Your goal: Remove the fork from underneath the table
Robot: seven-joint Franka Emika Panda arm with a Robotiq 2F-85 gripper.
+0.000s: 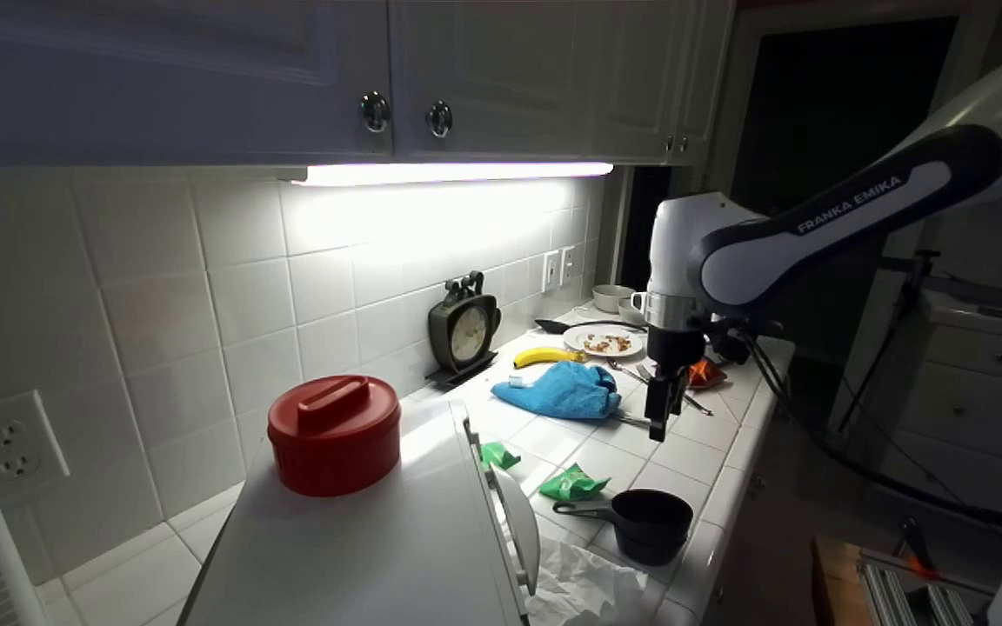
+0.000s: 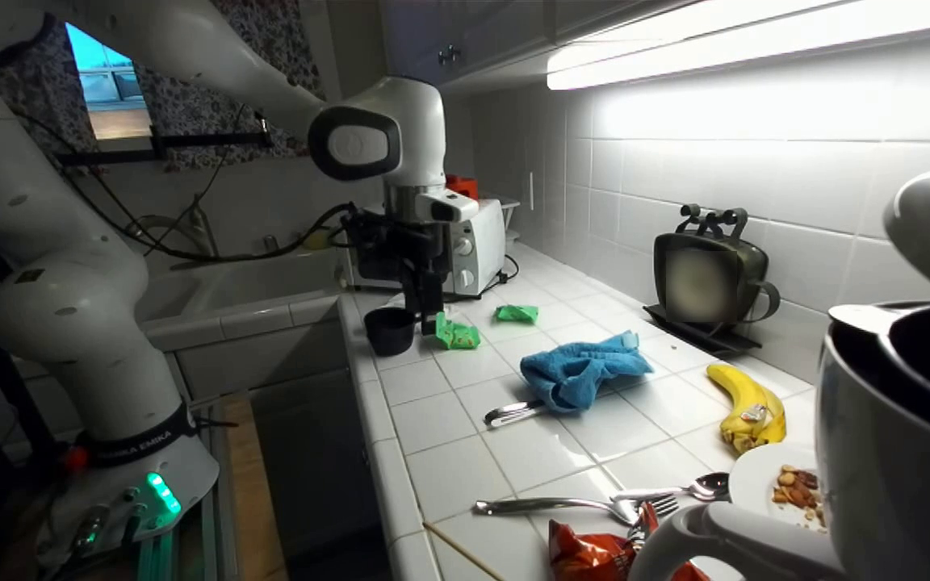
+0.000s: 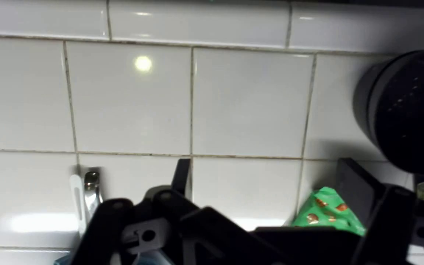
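The table is a white tiled countertop point(image 1: 684, 469) point(image 2: 449, 472) point(image 3: 248, 106). In an exterior view a silver fork point(image 2: 542, 507) lies on it, tines near an orange wrapper. A blue towel point(image 1: 557, 391) point(image 2: 582, 371) lies crumpled on the tiles. A silver utensil handle point(image 2: 513, 413) point(image 3: 92, 189) sticks out from under it, with a white one point(image 3: 77, 197) beside it in the wrist view; their other ends are hidden. My gripper point(image 1: 659, 422) point(image 2: 429, 315) point(image 3: 271, 176) points down above the tiles, fingers apart and empty, between the handles and a black cup.
The black cup point(image 1: 651, 526) point(image 2: 390, 331) and a green packet point(image 1: 575, 482) point(image 2: 457, 332) point(image 3: 329, 213) are close to my gripper. A toaster oven point(image 1: 362, 539) carries a red container point(image 1: 336, 435). A banana point(image 2: 743, 403), a spoon point(image 2: 711, 486) and a nut plate point(image 1: 604, 340) lie beyond the towel.
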